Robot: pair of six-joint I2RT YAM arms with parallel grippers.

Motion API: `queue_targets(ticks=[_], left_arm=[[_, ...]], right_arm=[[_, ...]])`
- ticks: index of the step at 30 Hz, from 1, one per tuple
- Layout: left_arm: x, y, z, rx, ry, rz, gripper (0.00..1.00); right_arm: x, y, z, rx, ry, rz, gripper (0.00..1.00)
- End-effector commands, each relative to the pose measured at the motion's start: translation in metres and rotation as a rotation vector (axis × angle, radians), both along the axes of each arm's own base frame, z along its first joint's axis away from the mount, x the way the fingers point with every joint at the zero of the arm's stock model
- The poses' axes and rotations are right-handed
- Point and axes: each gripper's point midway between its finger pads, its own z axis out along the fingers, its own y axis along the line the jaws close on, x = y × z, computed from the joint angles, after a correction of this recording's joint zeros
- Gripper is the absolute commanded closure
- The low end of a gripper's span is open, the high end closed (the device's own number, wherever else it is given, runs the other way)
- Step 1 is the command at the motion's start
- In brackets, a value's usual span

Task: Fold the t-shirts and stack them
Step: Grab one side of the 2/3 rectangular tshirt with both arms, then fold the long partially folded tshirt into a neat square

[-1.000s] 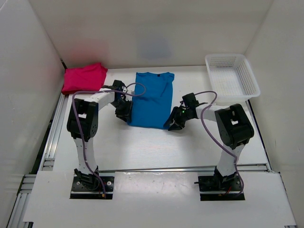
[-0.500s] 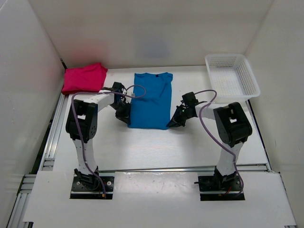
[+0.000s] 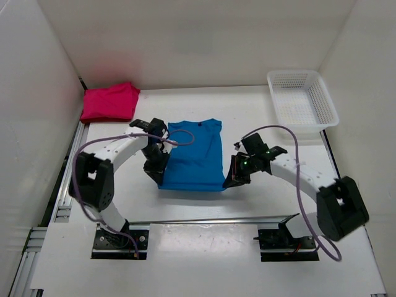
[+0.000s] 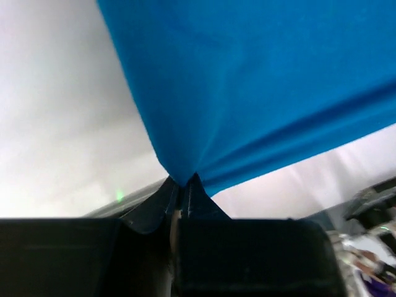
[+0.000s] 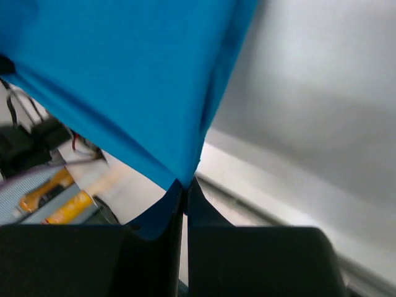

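Observation:
A bright blue t-shirt (image 3: 193, 156) hangs stretched between my two grippers near the middle of the table, its collar end toward the back. My left gripper (image 3: 159, 180) is shut on its near left corner, and the pinched blue fabric (image 4: 247, 93) fills the left wrist view above the gripper (image 4: 184, 180). On the other side my right gripper (image 3: 228, 183) is shut on the near right corner, with the blue cloth (image 5: 124, 80) rising from its closed fingertips (image 5: 185, 184). A pink-magenta t-shirt (image 3: 110, 102) lies folded at the back left corner.
A white mesh basket (image 3: 302, 99) stands at the back right. White walls close in the table on the left, back and right. Purple cables loop over both arms.
Both grippers have closed on the blue t-shirt's near corners and pulled them toward the near edge, lifting that end. Both arms have swung forward and outward.

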Motion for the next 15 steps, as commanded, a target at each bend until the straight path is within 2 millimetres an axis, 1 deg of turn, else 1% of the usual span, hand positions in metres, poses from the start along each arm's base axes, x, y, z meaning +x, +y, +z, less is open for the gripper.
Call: queue_targets(ticks=[1, 2, 3, 4, 5, 6, 8, 9, 10, 11, 13, 14, 15], left_arm=[[-0.035, 0.044, 0.039, 0.184, -0.053, -0.073, 0.89], [-0.039, 0.046, 0.044, 0.195, -0.065, -0.086, 0.89], [-0.041, 0.052, 0.045, 0.222, -0.091, -0.099, 0.89], [-0.044, 0.052, 0.047, 0.234, -0.121, -0.129, 0.89], [-0.050, 0.053, 0.051, 0.234, -0.152, -0.143, 0.89], [-0.052, 0.056, 0.052, 0.251, -0.173, -0.160, 0.89], [-0.057, 0.053, 0.055, 0.246, -0.205, -0.198, 0.89], [-0.056, 0.050, 0.057, 0.241, -0.214, -0.209, 0.89], [-0.053, 0.048, 0.061, 0.229, -0.237, -0.205, 0.89], [-0.044, 0.040, 0.074, 0.203, -0.287, -0.205, 0.89], [-0.032, 0.032, 0.089, 0.172, -0.347, -0.194, 0.89], [-0.019, 0.027, 0.101, 0.156, -0.382, -0.174, 0.89], [-0.013, 0.026, 0.105, 0.152, -0.393, -0.161, 0.89]], right_arm=[[-0.042, -0.025, 0.007, -0.096, 0.032, 0.045, 1.00], [-0.054, -0.027, 0.015, -0.104, 0.018, 0.067, 1.00], [-0.060, -0.027, 0.021, -0.100, 0.029, 0.056, 1.00], [-0.065, -0.029, 0.024, -0.105, 0.025, 0.054, 1.00], [-0.074, -0.029, 0.031, -0.090, 0.009, 0.063, 1.00], [-0.079, -0.032, 0.035, -0.091, 0.028, 0.042, 1.00], [-0.087, -0.033, 0.045, -0.070, 0.013, 0.035, 1.00], [-0.091, -0.036, 0.046, -0.077, 0.029, 0.027, 1.00], [-0.091, -0.036, 0.053, -0.067, 0.024, 0.016, 1.00], [-0.089, -0.034, 0.063, -0.050, 0.002, 0.015, 1.00], [-0.087, -0.033, 0.072, -0.043, -0.008, 0.015, 1.00], [-0.081, -0.030, 0.079, -0.039, -0.030, 0.009, 1.00], [-0.077, -0.029, 0.082, -0.042, -0.040, 0.005, 1.00]])
